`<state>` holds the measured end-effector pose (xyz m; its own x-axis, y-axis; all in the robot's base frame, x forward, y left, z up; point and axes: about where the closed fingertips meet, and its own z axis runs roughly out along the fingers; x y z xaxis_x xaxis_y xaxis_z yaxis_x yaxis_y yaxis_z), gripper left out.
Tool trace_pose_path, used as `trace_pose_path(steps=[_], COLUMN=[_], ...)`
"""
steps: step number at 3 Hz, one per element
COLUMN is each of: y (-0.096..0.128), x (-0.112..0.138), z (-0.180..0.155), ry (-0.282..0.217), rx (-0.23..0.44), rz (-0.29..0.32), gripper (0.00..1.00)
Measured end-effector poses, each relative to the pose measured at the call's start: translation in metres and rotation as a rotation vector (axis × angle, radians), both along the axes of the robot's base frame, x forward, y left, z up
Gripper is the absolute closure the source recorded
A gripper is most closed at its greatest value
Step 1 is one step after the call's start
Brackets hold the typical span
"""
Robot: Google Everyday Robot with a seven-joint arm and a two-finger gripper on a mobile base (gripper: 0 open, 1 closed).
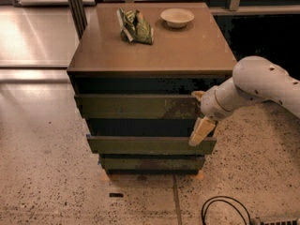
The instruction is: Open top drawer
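Note:
The top drawer [136, 107] is the widest olive-green front panel of the cabinet, with a pale scuffed patch right of centre. It sticks out a little from under the brown cabinet top [187, 50]. My gripper [198, 117] is at the panel's right end, on the white arm reaching in from the right. One tan finger [198, 95] sits at the panel's upper corner. The other finger [200, 131] hangs below the panel's lower edge. The fingers stand apart, straddling the panel's end.
A narrower olive drawer [150, 145] and the narrowest one [152, 163] sit below. A green snack bag [136, 26] and a pale bowl [177, 17] lie on the cabinet top. A black cable [225, 212] loops on the speckled floor at the front right.

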<state>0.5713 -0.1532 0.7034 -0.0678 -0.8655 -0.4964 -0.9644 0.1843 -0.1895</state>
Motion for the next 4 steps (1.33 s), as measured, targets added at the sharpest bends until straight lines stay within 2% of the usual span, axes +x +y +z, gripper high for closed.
trace_pose_path(steps=[1, 2, 3, 4], y=[0.032, 0.032, 0.028, 0.028], x=[0.035, 0.035, 0.063, 0.063], z=[-0.036, -0.036, -0.042, -0.042], ry=[-0.023, -0.023, -0.085, -0.086], rx=[0.017, 0.017, 0.008, 0.009], rz=[0.053, 0.053, 0.004, 0.004], gripper=[0.00, 0.00, 0.00, 0.00])
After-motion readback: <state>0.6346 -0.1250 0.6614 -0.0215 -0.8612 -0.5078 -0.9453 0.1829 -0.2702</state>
